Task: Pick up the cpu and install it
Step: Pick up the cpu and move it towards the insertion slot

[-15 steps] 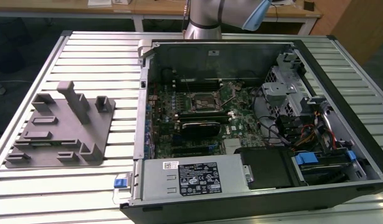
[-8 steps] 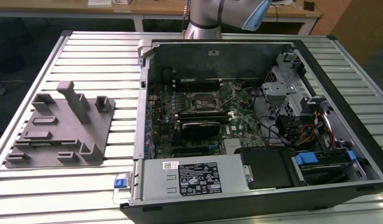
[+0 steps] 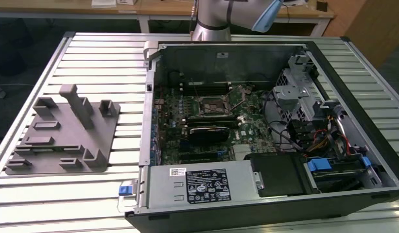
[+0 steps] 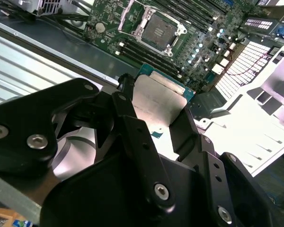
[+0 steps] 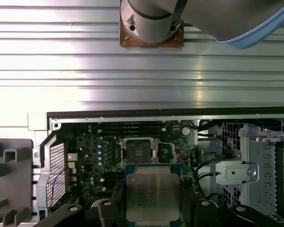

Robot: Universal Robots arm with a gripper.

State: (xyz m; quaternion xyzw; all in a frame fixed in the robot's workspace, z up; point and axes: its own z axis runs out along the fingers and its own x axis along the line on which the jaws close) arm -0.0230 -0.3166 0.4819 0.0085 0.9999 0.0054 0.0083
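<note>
1. One cpu point(image 5: 153, 191), silvery top plate up, is pinched at two opposite edges by the black gripper point(image 4: 156, 113).
2. One open computer case point(image 3: 149, 121) holds one motherboard point(image 5: 97, 165) with one bare socket point(image 5: 136, 152).
3. One grey fixture plate point(image 3: 60, 141) lies beside the case.
4. The arm point(image 3: 216, 22) rises behind the case and holds the cpu aloft over the motherboard, apart from the socket.

The open computer case point(image 3: 251, 216) lies on the slatted table point(image 3: 102, 53), the fixture plate point(image 3: 63, 141) beside it on the exterior view's left, the arm's base point(image 3: 211, 29) behind. The cpu point(image 5: 152, 195), clamped in the gripper point(image 4: 156, 97), hangs over the motherboard point(image 5: 94, 165) inside the case, near the socket point(image 5: 136, 152).
</note>
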